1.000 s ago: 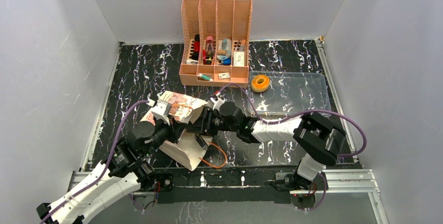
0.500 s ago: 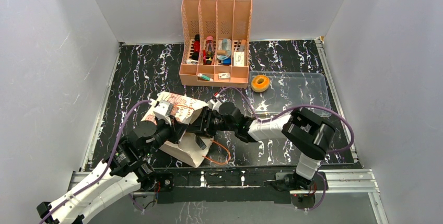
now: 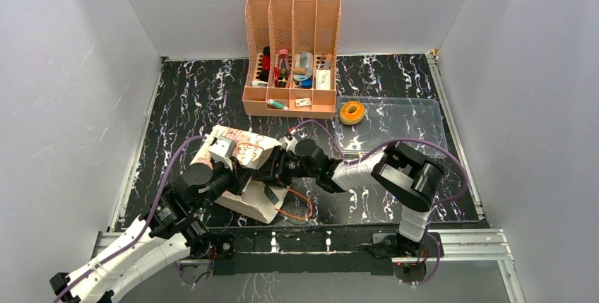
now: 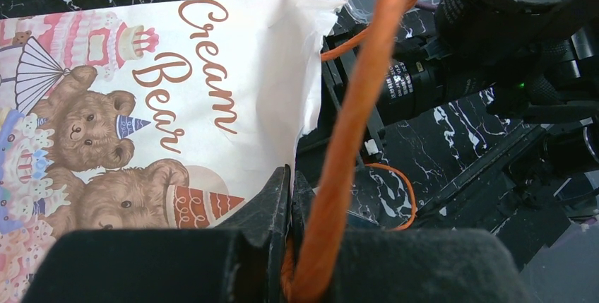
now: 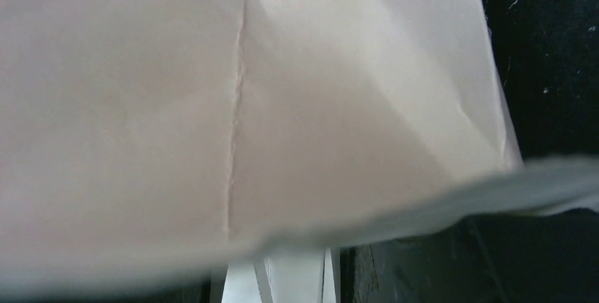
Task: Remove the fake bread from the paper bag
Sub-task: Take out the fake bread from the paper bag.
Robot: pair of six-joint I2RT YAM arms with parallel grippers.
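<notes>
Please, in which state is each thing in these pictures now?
paper bag: lying on its side, printed face up.
left gripper: shut on the paper bag's rim.
right gripper: at the bag's mouth, jaws hidden.
ring bread: lying in the clear tray.
file organizer: upright, filled.

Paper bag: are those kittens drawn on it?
No, the paper bag shows brown teddy bears in party hats beside the words Cream Bear.

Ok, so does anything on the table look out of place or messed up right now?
Yes: the paper bag lies tipped on its side and crumpled rather than standing, its mouth edge ragged in the left wrist view. The left gripper is shut on that edge, and one orange cord handle trails loose on the table.
</notes>
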